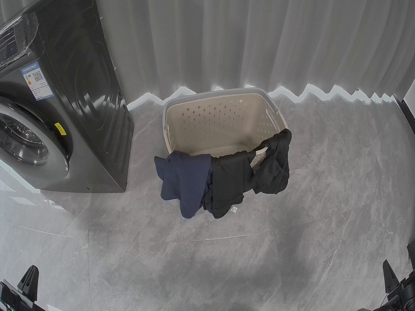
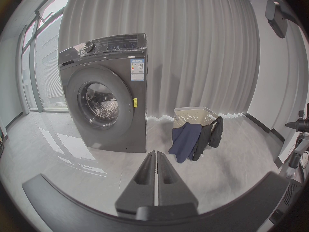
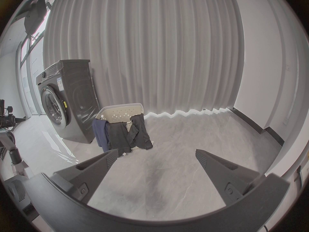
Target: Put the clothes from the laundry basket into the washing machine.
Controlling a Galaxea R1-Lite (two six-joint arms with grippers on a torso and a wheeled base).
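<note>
1. Closest in, the left gripper [image 2: 156, 152] has its two fingers pressed flat together with nothing between them; it hangs low above the floor [image 1: 302, 238].
2. Next, the right gripper [image 3: 156, 153] has its fingers spread wide apart and is empty, also low above the same grey, marbled floor.
3. Ahead of both grippers and well apart from them stands the laundry basket [image 1: 216, 95], a pale perforated tub. It lies forward and to the right of the left gripper, and forward and to the left of the right gripper.
4. Over the basket rim on the side facing the grippers hangs a navy garment [image 1: 186, 182], draped outward and down the wall toward the floor, on the corner nearer the left gripper.
5. Touching it, on the side toward the right gripper, black clothing [image 1: 229, 182] hangs over the same rim and wraps the corner nearer that gripper. Whether it is one piece or two I cannot tell.
6. Straight ahead of the left gripper, and to the left of the basket, stands the dark grey washing machine [image 1: 86, 87], near the basket but not touching it. Its metal drum shows through the round front.
7. Beyond basket and machine, farthest from both grippers, a pale pleated curtain [image 1: 259, 31] reaches the floor.
</note>
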